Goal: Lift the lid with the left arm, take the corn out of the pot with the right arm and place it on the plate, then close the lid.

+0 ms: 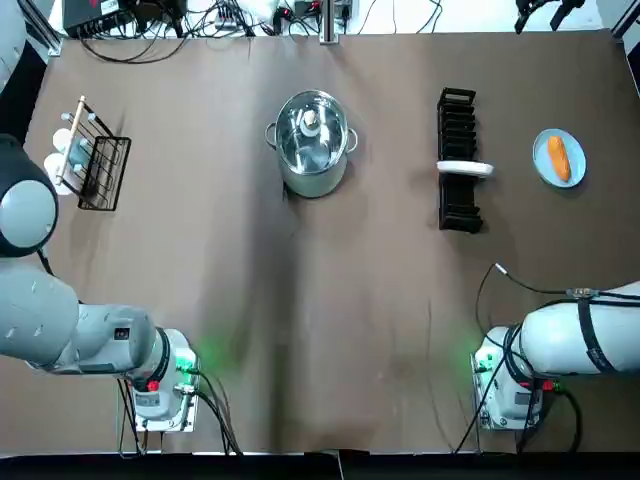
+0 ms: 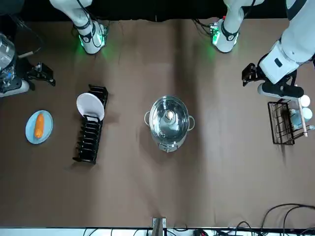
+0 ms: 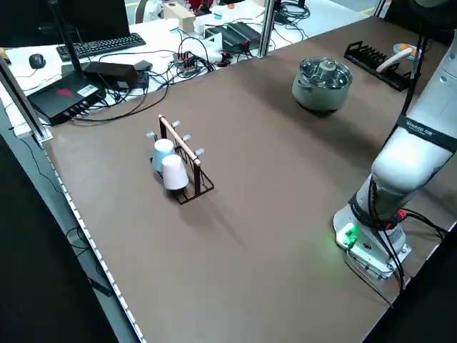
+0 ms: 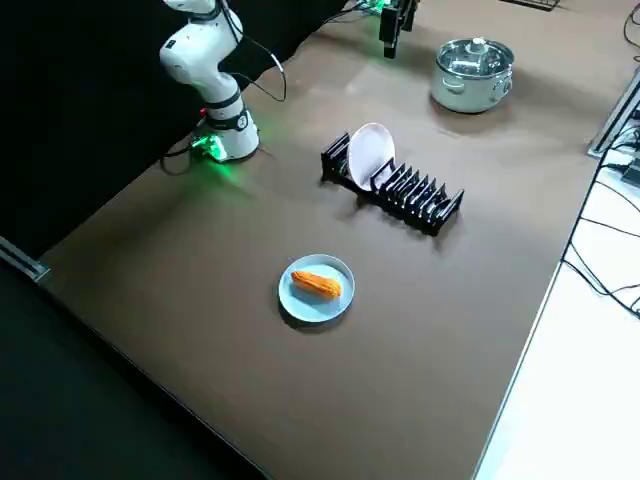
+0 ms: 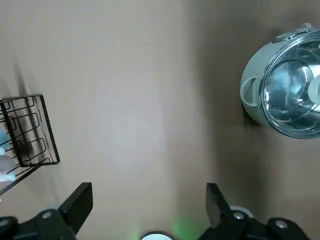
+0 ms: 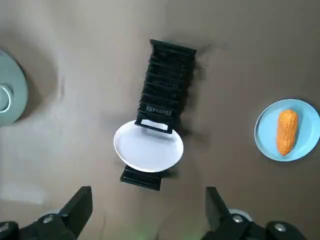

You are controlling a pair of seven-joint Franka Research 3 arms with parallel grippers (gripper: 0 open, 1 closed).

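Overhead, we look straight down on the table (image 1: 300,330), arm bases nearest; the front camera faces back across it. Raised side cameras look diagonally over. Wrist cameras hang high: the pot (image 5: 251,102) lies ahead of the jaws of the left gripper (image 5: 148,190), the dish rack (image 6: 167,75) ahead of those of the right gripper (image 6: 147,191). All wide views share the pot.

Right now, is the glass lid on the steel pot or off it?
On: the glass lid sits flat in the steel pot's rim, knob up. Left gripper and right gripper are parked open, far off.
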